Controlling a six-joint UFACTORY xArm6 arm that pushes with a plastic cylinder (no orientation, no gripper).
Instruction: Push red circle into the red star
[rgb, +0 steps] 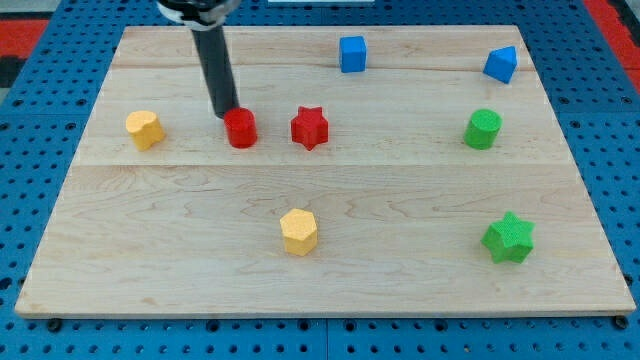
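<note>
The red circle (241, 129) sits on the wooden board left of centre, in the upper half. The red star (310, 128) lies a short way to its right, with a gap between them. My tip (225, 113) is at the red circle's upper left edge, touching or almost touching it. The rod rises from there to the view's top.
A yellow block (145, 129) lies at the left, a yellow hexagon (299, 232) at the bottom centre. A blue cube (352, 54) and a blue block (501, 64) sit at the top. A green circle (483, 129) and a green star (509, 238) are at the right.
</note>
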